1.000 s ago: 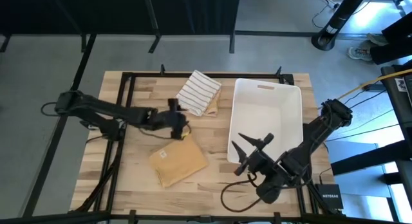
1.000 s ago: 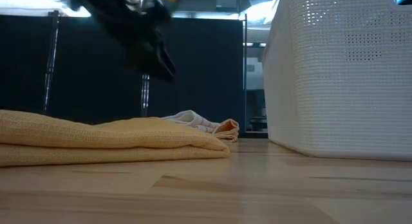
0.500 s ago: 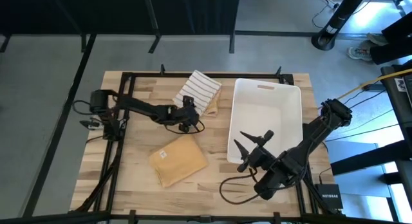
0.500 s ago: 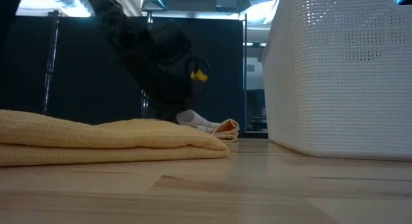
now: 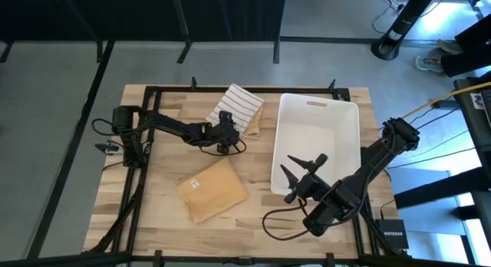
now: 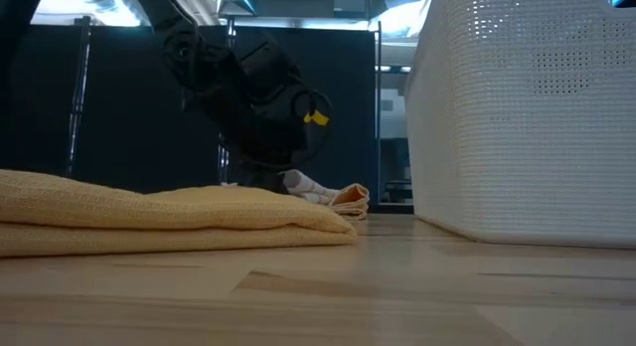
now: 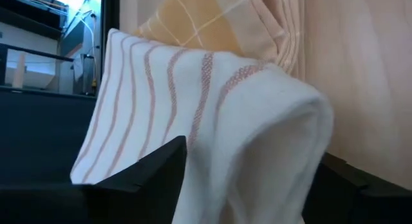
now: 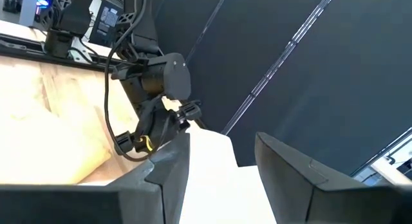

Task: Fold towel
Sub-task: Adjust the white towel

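While grey floor surrounds it on every side, the pale butcher-block wooden counter [image 5: 165, 213] sits inside a black metal frame [image 5: 146, 136], with dark curtain panels [image 6: 119, 107] closing off the room behind it in the low view. At the counter's left edge the left arm is mounted and stretches low across the wood toward the middle. Its left gripper [image 5: 227, 130] lies at the near corner of the white towel with thin brown stripes [image 5: 236, 107], which is folded over and rests at the far middle of the counter, partly covering a peach checked cloth [image 5: 253, 125]. From the wrist view the jaws stand spread, one dark finger on either side of the striped towel's bulging fold [image 7: 270, 134]; whether they touch the fabric cannot be told. Nearer the front edge, well apart from that gripper, a folded mustard-yellow waffle-weave towel [image 5: 212, 189] lies flat. Right of it stands a white perforated plastic basket [image 5: 349, 113]. By the basket's front left corner hangs the right gripper [image 5: 301, 170], raised off the wood, jaws parted and holding nothing. Beyond the counter's right edge, yellow and black cables [image 5: 441, 106] run over the floor.
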`<state>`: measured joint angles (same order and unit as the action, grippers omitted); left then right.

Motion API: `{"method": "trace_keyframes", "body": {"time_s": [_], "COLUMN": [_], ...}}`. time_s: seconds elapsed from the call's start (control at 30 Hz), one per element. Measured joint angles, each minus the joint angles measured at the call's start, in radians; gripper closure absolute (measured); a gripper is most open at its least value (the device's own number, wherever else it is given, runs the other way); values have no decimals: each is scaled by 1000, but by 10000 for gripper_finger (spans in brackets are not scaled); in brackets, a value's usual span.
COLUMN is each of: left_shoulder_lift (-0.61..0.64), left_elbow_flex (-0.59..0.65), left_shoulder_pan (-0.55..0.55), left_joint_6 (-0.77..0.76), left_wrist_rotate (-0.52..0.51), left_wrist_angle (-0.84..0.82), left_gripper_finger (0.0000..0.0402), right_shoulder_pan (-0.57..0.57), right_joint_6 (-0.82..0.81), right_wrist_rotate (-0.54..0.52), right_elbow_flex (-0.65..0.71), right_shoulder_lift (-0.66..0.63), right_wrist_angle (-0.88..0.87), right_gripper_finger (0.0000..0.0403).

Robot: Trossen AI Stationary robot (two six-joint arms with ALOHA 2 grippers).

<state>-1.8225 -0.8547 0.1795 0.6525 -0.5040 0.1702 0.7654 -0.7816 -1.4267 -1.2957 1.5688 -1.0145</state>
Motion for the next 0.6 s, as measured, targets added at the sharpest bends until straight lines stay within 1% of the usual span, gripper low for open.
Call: {"method": "trace_keyframes", "body": {"time_s": [0.1,0.33,0.47,0.53,0.6], "left_shoulder_lift": [0,0,0,0,6], "left_elbow_flex": [0,0,0,0,0], "left_shoulder_pan": [-6,-25,-25,-25,-25], "left_joint_6": [-1,4,1,-16,-42], "left_wrist_rotate": [24,46,50,51,53], "left_wrist_angle": [-1,0,4,13,29], "left_gripper_finger": [192,318,380,391,387], "right_shoulder_pan": [0,0,0,0,0], "right_joint_6": [-4,-41,-45,-45,-45], "right_wrist_rotate": [5,-14,-14,-14,-13], "right_elbow_flex": [11,47,47,47,47], "right_shoulder_lift": [0,1,1,1,2], "right_wrist_angle": [0,1,6,11,14], "right_gripper_finger": [226,226,226,226,226]}}
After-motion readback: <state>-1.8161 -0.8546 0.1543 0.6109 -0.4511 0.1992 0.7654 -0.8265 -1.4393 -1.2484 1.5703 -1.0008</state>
